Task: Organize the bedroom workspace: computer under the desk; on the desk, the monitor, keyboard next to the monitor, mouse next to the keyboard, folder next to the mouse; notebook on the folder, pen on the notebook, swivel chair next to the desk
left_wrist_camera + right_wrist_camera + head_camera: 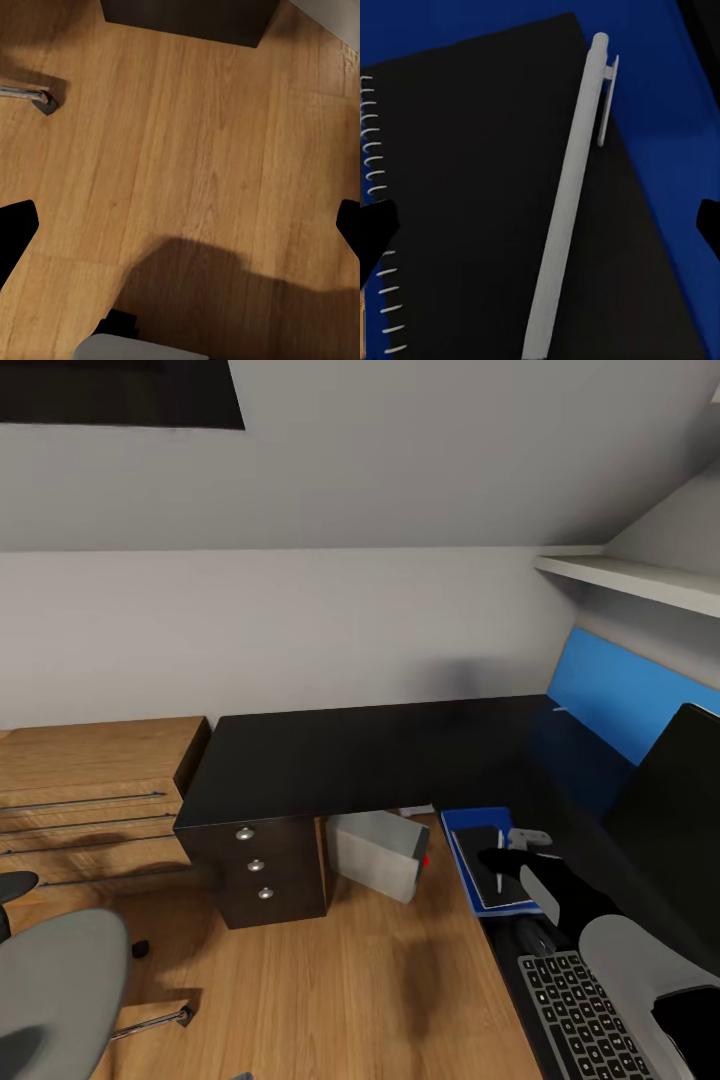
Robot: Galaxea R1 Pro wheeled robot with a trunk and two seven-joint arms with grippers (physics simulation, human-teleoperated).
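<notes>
Two things left: you have the chair to bring beside the desk, and the mouse to check, as I judge.
Chair: grey swivel chair [55,980] stands near you on the floor, apart from the desk [330,760].
Keyboard: the keyboard [580,1015] lies on the desk.
Right gripper: your right gripper [540,225] hangs released over the pen [566,202], fingers wide apart.
Stack: pen on notebook [472,187], notebook on folder [470,822].
Left gripper: left gripper [180,225] open above the floor.
Computer: computer [380,852] under the desk.
Monitor: monitor [670,820] on the desk.
Writing: none is readable.
</notes>
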